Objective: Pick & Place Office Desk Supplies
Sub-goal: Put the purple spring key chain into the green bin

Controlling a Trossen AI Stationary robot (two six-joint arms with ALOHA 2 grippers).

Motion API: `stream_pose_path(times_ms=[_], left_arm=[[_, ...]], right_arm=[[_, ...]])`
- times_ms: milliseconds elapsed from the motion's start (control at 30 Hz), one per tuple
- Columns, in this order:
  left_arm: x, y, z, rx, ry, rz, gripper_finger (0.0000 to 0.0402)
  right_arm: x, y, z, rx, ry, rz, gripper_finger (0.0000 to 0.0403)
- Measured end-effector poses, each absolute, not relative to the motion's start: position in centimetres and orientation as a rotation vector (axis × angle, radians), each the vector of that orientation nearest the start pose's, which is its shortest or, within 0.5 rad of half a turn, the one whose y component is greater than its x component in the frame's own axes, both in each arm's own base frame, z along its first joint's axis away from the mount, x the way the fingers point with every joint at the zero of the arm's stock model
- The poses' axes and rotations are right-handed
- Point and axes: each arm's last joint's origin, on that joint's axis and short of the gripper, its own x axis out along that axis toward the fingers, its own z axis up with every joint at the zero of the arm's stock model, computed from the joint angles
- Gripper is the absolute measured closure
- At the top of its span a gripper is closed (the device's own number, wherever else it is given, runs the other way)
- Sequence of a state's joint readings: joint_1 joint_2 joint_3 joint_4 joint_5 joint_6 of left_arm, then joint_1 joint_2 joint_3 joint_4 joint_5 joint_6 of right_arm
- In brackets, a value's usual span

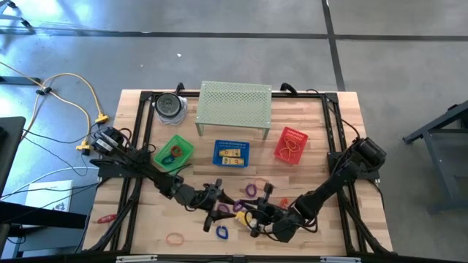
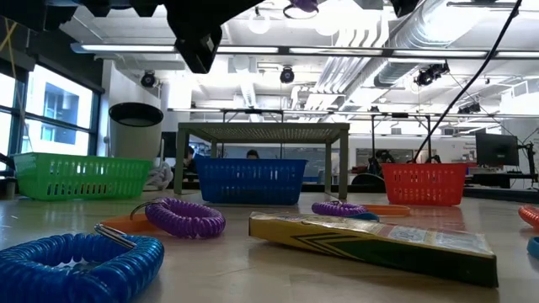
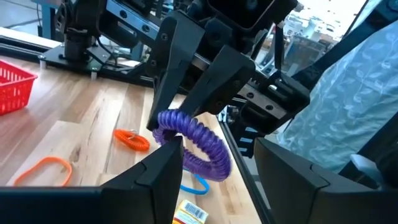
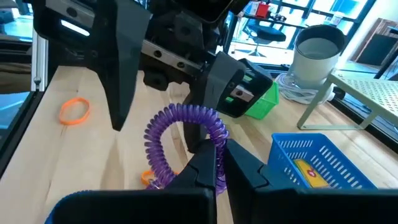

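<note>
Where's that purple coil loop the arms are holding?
The purple spiral coil loop hangs above the table's front middle, pinched by the right gripper, facing the left gripper.

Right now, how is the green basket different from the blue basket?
The green plastic mesh basket sits tilted on the wooden table; the blue plastic mesh basket sits square, in front of the metal shelf. The green basket holds loop-shaped items, one blue and one orange; the blue basket holds small yellow blocks. Both are small, open-topped and made of mesh.
</note>
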State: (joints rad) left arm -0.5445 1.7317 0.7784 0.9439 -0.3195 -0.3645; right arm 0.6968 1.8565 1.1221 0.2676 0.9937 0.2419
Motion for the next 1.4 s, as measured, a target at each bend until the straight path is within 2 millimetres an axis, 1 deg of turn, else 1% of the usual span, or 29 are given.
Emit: stream_pose_path(times_ms=[200, 400, 600, 733, 967, 1133, 1400], left_arm=[[30.54, -16.77, 19.87, -0.365, 0.042, -0.208, 0.0211], [30.55, -16.74, 19.85, -0.364, 0.042, -0.196, 0.0231], [30.55, -16.7, 19.78, -0.382, 0.048, -0.182, 0.0271], [30.57, -16.62, 19.62, -0.402, 0.06, -0.148, 0.0304], [30.57, -16.58, 19.45, -0.398, 0.074, -0.138, 0.036], [30.57, -16.58, 19.35, -0.395, 0.083, -0.136, 0.0392], [30.58, -16.55, 19.35, -0.417, 0.085, -0.132, 0.0396]], right_arm=[[31.64, 23.08, 19.95, -0.114, 0.272, -0.335, 0.0399], [31.69, 23.04, 19.92, -0.113, 0.277, -0.326, 0.0399], [31.68, 23.07, 19.92, -0.111, 0.279, -0.319, 0.0399], [31.7, 23.05, 19.86, -0.097, 0.285, -0.308, 0.0399], [31.65, 23.08, 19.74, -0.095, 0.298, -0.295, 0.0397], [31.64, 23.1, 19.68, -0.099, 0.305, -0.284, 0.0372], [31.57, 23.24, 19.63, -0.092, 0.313, -0.261, 0.032]])
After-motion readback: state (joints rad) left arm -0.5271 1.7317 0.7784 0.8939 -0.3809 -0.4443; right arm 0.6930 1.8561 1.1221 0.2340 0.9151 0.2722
